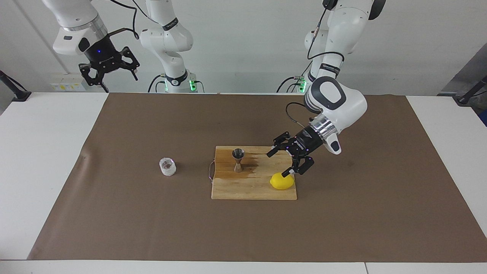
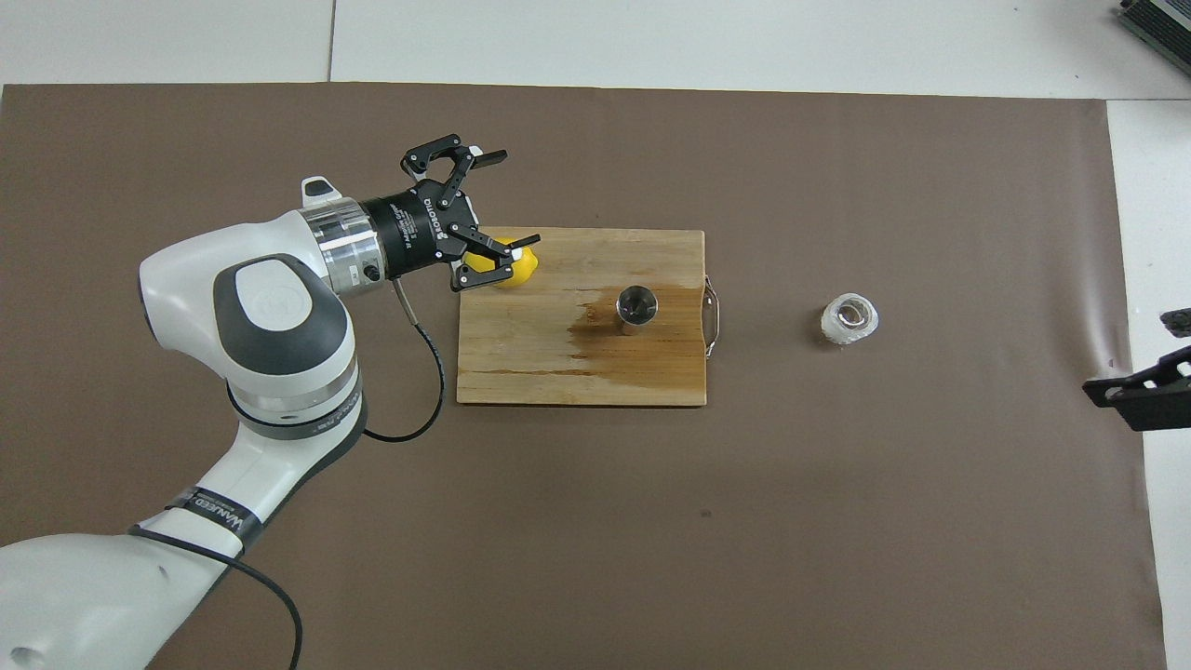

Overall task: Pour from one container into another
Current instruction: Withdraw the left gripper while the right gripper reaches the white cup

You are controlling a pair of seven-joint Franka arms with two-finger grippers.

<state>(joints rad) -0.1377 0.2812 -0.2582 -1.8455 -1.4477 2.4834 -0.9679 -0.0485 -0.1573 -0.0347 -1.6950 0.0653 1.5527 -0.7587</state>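
Observation:
The clear whitish cup (image 1: 167,166) stands on the brown mat, toward the right arm's end of the table; it also shows in the overhead view (image 2: 849,319). The steel jigger (image 1: 238,160) stands upright on the wooden board (image 1: 251,188), also in the overhead view (image 2: 637,307). My left gripper (image 1: 277,164) is open and tilted down over the board's corner at the left arm's end, with its fingertips well above the lemon (image 1: 282,182); it holds nothing. My right gripper (image 1: 108,72) is open and waits raised at the right arm's end of the table.
A wet dark stain (image 2: 605,326) spreads on the board (image 2: 577,377) around the jigger. The lemon (image 2: 523,270) lies on the board's corner farthest from the robots. A metal handle (image 2: 715,302) sticks out of the board toward the cup. The brown mat (image 1: 342,220) covers most of the table.

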